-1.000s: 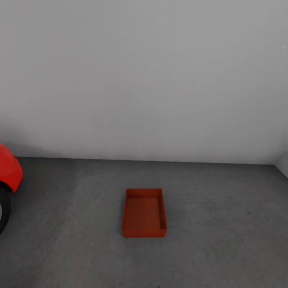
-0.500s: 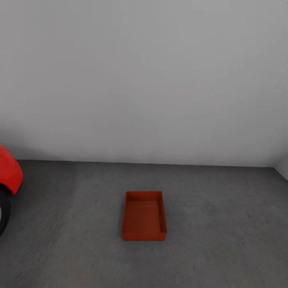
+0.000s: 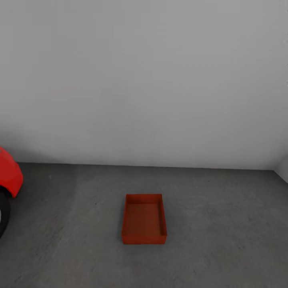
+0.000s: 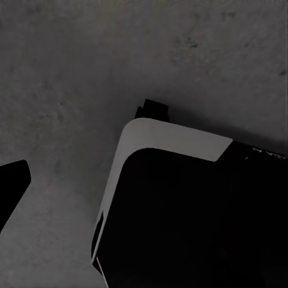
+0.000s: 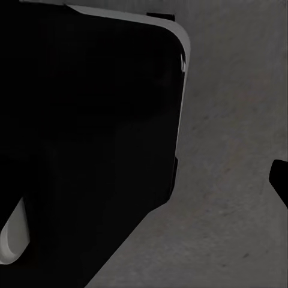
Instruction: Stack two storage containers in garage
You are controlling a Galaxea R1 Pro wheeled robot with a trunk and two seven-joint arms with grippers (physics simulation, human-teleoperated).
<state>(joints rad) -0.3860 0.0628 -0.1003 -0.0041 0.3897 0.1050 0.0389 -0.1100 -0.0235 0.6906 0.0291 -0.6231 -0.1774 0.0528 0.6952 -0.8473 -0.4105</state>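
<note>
One orange-red storage container (image 3: pixel 144 219) sits lidless and empty on the dark grey garage floor (image 3: pixel 224 232), a little ahead of me and about a container's length from the pale grey wall (image 3: pixel 144 80). No gripper touches it. In the left wrist view a black fingertip (image 4: pixel 12 186) of my left gripper shows at the picture's edge, over bare concrete. The right wrist view has a black fingertip (image 5: pixel 280 180) of my right gripper at its edge too. Both fingertips sit far out to the side with nothing held.
The red car (image 3: pixel 9 176) with its black wheel (image 3: pixel 3 214) stands at the left edge. A wall corner (image 3: pixel 280 170) closes the right side. My own black and white base (image 4: pixel 180 204) shows in both wrist views, base (image 5: pixel 90 132).
The whole head picture has slid down slightly, so the camera has moved. The container stays put on the floor.
</note>
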